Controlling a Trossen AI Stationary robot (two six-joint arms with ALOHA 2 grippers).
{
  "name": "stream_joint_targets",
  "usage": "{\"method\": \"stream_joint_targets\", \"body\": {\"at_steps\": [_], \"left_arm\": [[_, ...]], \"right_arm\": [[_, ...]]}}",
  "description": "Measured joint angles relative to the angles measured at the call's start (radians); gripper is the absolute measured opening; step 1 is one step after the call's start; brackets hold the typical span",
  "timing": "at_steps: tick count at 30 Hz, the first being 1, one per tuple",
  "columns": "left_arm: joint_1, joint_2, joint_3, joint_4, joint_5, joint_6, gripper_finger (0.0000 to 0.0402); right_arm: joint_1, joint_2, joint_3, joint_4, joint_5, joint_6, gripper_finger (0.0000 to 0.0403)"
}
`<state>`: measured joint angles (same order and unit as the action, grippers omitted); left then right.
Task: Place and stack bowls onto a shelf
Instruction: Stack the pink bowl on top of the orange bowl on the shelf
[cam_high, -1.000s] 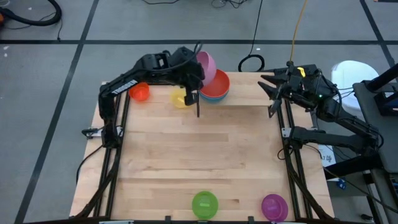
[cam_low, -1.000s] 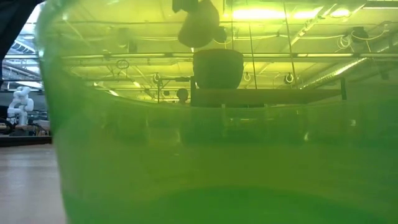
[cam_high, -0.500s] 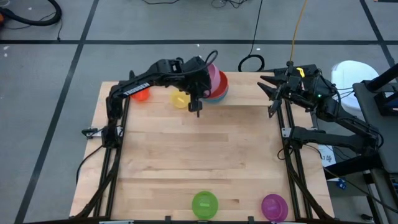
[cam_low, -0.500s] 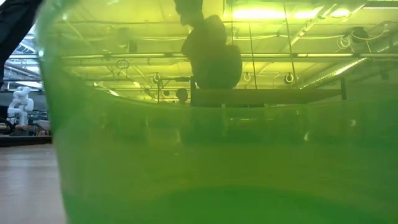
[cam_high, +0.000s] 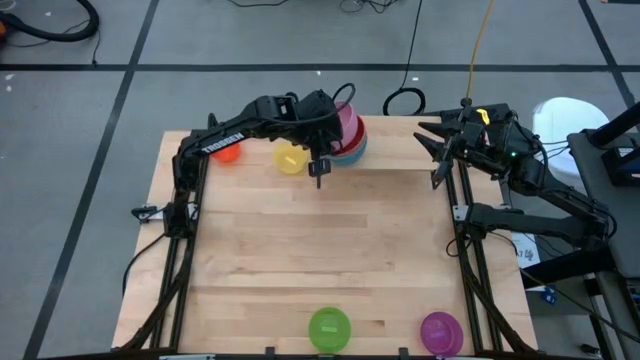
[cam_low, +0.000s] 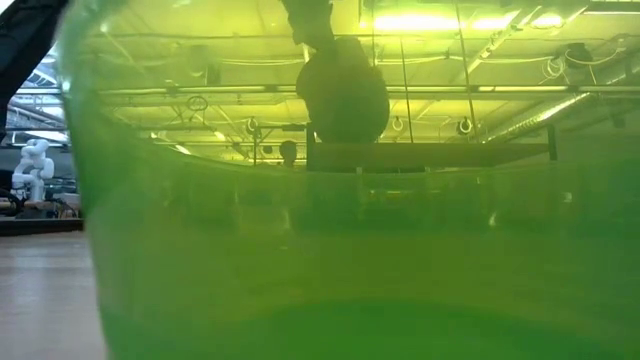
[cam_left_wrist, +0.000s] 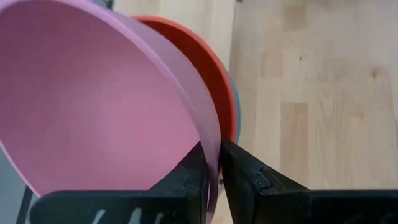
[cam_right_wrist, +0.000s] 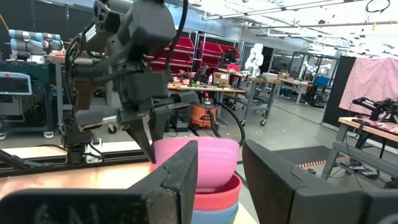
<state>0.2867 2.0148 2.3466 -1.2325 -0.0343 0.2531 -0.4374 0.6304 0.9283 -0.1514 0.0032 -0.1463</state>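
A pink bowl (cam_high: 348, 125) sits on top of a stack, inside a red bowl (cam_left_wrist: 214, 74) with blue-green bowls (cam_right_wrist: 214, 208) under it. The stack stands at the left end of the shelf (cam_high: 400, 150) by the table's far edge. My left gripper (cam_left_wrist: 214, 174) is at the pink bowl's left rim, just opening around it. My right gripper (cam_right_wrist: 221, 180) hangs open over the table's far right corner, pointing at the stack. A yellow bowl (cam_high: 290, 158) and an orange bowl (cam_high: 226, 150) lie left of the stack. A green bowl (cam_high: 329, 327) and a purple bowl (cam_high: 441, 330) sit at the near edge. My left gripper has the pink bowl's thin rim (cam_left_wrist: 214, 155) between its two fingers, one inside the bowl and one outside. The fingers (cam_right_wrist: 149, 140) slant down onto the rim from above, on the side toward the table's left. The bowl sits nested in the red bowl (cam_right_wrist: 231, 185).
The green bowl (cam_low: 300, 250) stands right in front of the low camera and fills that view; the shelf (cam_low: 430, 155) shows through it. Bare tabletop (cam_high: 320, 250) lies between the far bowls and the near ones.
My left gripper has gone down and toward the far right, onto the stack, carrying the pink bowl. The bowl was lifted and tilted above the stack; now it sits in the red bowl.
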Motion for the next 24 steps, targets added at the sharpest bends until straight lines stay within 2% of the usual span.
{"method": "stream_joint_targets", "body": {"at_steps": [14, 20, 24], "left_arm": [[-0.008, -0.002, 0.008, 0.006, -0.002, 0.01, 0.0046], [-0.006, -0.002, 0.009, 0.004, -0.003, 0.025, 0.0011], [-0.006, -0.002, 0.01, 0.007, -0.003, 0.027, 0.0019]], "right_arm": [[0.0, 0.0, 0.0, -0.003, 0.0, -0.015, 0.0118], [0.0, 0.0, 0.0, -0.003, 0.0, -0.015, 0.0118], [0.0, 0.0, 0.0, -0.003, 0.0, -0.015, 0.0118]]}}
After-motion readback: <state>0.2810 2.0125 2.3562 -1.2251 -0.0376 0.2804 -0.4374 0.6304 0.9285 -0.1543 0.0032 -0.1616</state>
